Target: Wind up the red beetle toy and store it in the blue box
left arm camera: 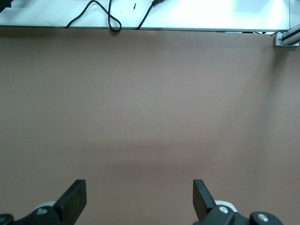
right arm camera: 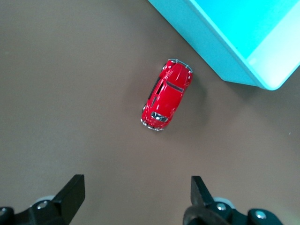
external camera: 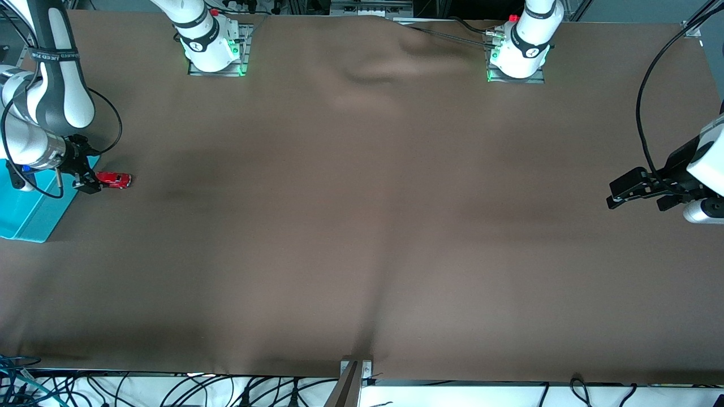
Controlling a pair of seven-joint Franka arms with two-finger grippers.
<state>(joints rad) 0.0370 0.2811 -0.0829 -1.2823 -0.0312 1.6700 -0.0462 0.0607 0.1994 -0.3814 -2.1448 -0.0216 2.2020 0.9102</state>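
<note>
Brown table (external camera: pixel 362 226): red beetle toy (external camera: pixel 114 180) lengthwise along table, beside blue box (external camera: pixel 31 217); both grippers' fingers spread.

red beetle toy (right arm camera: pixel 166 95) on table | near blue box (right arm camera: pixel 220 42) corner

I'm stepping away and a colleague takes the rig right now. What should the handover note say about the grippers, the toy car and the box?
Right gripper: jaws open, holding nothing, over the table beside the red beetle toy, which sits on its wheels and is not gripped.
Left gripper: jaws open, empty, waiting over bare table at the left arm's end.
Blue box: at the right arm's end of the table, close to the toy but apart from it; the part of its inside that shows is bare.
Done: nothing visible yet.
Left: grasp the toy, wind it, place it in the box.
</note>
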